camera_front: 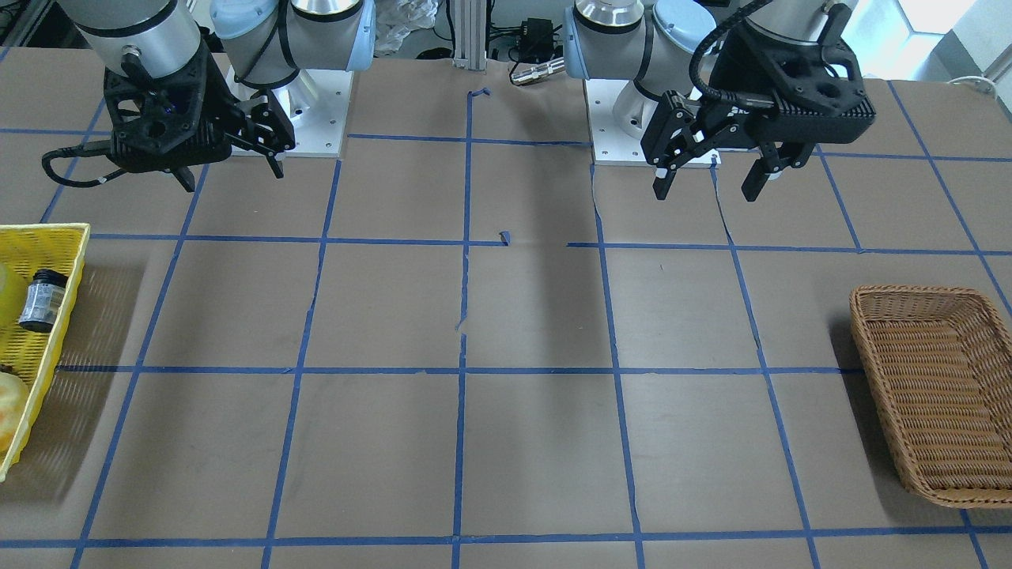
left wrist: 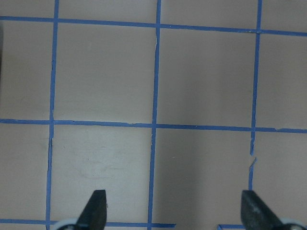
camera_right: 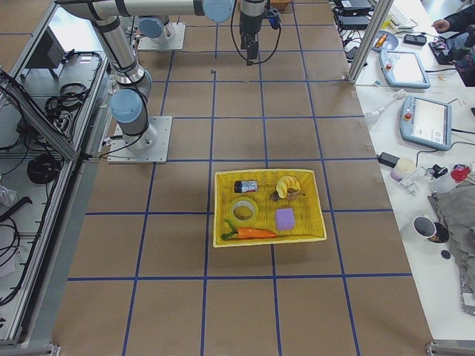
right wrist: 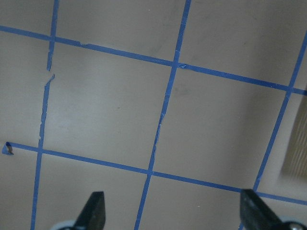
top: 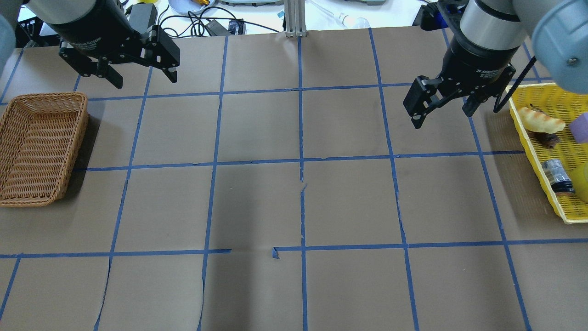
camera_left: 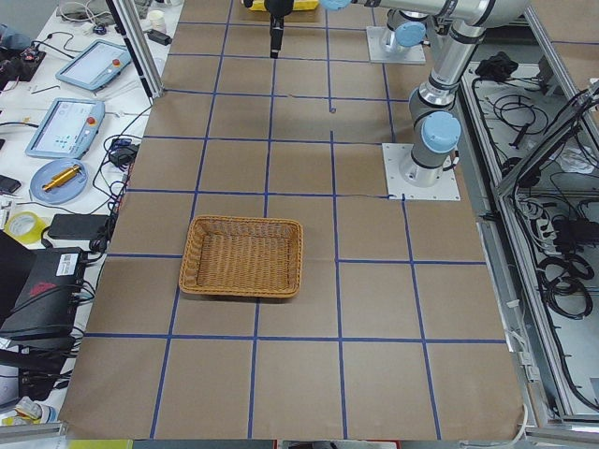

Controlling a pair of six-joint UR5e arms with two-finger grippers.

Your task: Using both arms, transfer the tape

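Observation:
The tape (camera_right: 243,210), a translucent yellow roll, lies flat in the yellow basket (camera_right: 270,173) at the table's end on my right. Only its edge shows in the overhead view (top: 583,178). My right gripper (top: 442,117) hangs open and empty above the table, just left of the yellow basket (top: 536,151). My left gripper (top: 144,79) hangs open and empty above the far left of the table, near the wicker basket (top: 41,147). Both wrist views show open fingertips (left wrist: 96,207) (right wrist: 93,207) over bare brown paper with blue tape lines.
The yellow basket also holds a small dark bottle (top: 558,175), a banana (top: 541,120), a purple block (camera_right: 285,219) and a carrot (camera_right: 251,233). The wicker basket (camera_front: 933,395) is empty. Monitors, pendants and cables lie beyond the table's far edge.

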